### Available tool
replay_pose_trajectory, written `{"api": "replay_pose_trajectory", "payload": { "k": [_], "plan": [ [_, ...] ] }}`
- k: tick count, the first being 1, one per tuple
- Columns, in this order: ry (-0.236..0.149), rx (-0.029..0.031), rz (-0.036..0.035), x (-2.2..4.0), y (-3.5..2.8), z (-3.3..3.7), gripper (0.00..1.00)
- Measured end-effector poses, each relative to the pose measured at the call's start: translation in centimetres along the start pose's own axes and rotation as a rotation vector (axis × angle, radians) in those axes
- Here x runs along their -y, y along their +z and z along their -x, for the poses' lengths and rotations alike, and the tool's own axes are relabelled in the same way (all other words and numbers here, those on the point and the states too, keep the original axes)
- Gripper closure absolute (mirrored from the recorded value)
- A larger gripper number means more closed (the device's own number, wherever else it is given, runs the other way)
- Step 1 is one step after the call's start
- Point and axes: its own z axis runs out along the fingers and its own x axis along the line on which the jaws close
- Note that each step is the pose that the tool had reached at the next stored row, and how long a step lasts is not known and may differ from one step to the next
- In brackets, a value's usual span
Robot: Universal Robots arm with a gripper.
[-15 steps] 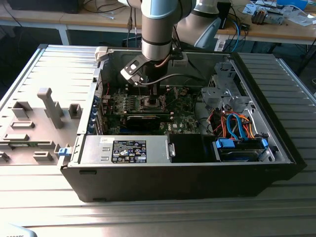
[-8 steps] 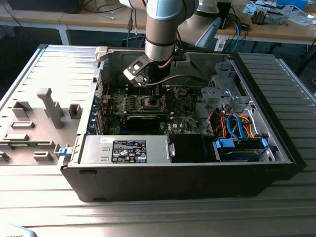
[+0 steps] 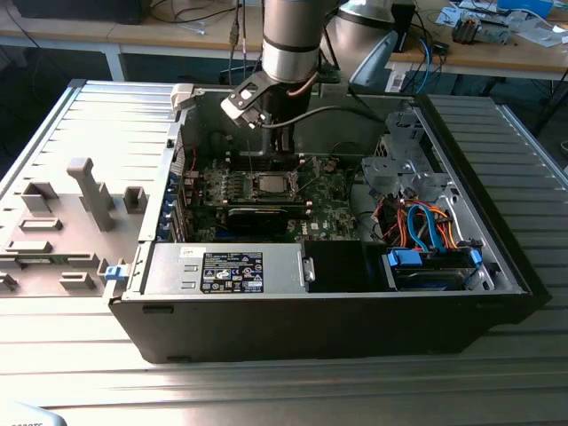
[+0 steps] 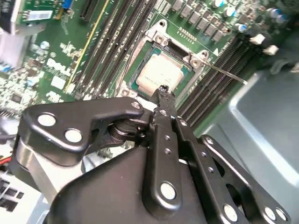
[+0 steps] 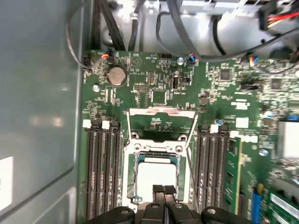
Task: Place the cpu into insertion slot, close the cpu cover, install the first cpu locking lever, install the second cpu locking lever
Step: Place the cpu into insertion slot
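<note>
The cpu [image 5: 156, 173] is sitting in the insertion slot [image 5: 156, 148], with the cpu cover [image 5: 161, 111] open.
In the exterior view, the clenched, empty gripper [image 3: 284, 151] is hovering at the slot's 12 o'clock, seemingly for pushing.

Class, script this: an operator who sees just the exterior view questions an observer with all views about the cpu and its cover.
Operator: Is the cpu seated?
Observer: Yes; in the second wrist view the cpu lies flat inside the insertion slot.
Operator: Cover shut?
Observer: No; in the first wrist view the cpu cover is open, hinged away from the slot, green board visible through its window.
</note>
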Motion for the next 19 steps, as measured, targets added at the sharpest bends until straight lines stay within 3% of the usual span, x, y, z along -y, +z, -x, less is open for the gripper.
{"api": "replay_pose_trajectory", "payload": {
  "k": [1, 2, 6, 8, 10, 19],
  "plan": [
    [0.0, 0.0, 0.0, 0.03, -0.97, 0.0, 0.89],
    [0.0, 0.0001, -0.0001, 0.04, -1.26, 0.01, 0.89],
    [-0.002, -0.0001, 0.0, 0.04, -1.31, 0.0, 0.89],
    [-0.063, 0.0022, 0.0002, 0.04, -1.3, 0.01, 0.89],
    [-0.096, 0.0031, 0.0004, 0.04, -1.28, 0.01, 0.89],
    [-0.103, 0.0033, 0.0006, 0.04, -1.28, 0.01, 0.89]
  ]
}}
